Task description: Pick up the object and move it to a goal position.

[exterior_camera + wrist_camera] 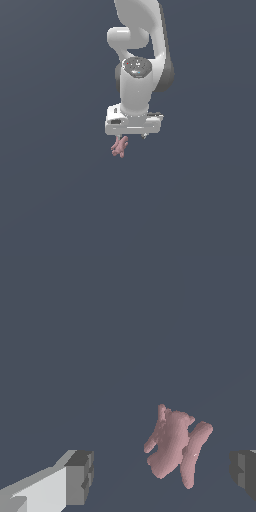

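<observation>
The object (119, 146) is a small dusty-pink knobbly lump, seen just below the white hand of the arm in the exterior view. My gripper (131, 136) hangs above it but off to one side, pointing down. In the wrist view the object (172, 448) lies between the two dark fingertips, nearer to one fingertip (244, 472) than to the other (80, 476). There is a gap on both sides of it, so neither pad touches it. The gripper (162, 473) is open and holds nothing.
A plain dark blue-grey ground (60, 200) fills both views. The white arm (137, 60) rises behind the hand toward the exterior view's top. No other objects show.
</observation>
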### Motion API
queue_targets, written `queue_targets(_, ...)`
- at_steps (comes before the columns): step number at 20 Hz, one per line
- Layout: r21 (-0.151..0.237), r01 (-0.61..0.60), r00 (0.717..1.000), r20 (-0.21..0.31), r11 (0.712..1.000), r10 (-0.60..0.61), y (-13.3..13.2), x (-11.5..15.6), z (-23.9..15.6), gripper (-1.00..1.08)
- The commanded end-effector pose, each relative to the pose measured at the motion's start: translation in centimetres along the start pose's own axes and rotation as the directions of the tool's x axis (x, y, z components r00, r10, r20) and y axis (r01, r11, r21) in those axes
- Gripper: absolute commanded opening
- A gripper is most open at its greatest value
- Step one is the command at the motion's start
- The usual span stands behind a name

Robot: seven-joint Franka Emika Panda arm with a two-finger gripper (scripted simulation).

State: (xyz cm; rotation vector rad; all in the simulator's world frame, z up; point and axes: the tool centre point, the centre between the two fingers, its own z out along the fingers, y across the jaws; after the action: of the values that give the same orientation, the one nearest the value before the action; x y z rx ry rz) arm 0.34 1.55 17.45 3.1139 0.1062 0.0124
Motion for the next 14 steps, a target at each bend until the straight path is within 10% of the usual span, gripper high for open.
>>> queue_targets(1,-0.006,0.011,1.0,-0.002,1.0,-0.011,-0.2,0.0,-0.1,1.0)
queue_targets(14,0.008,-0.111,0.994,0.003,0.994,0.111,1.6,-1.1,2.2,1.0)
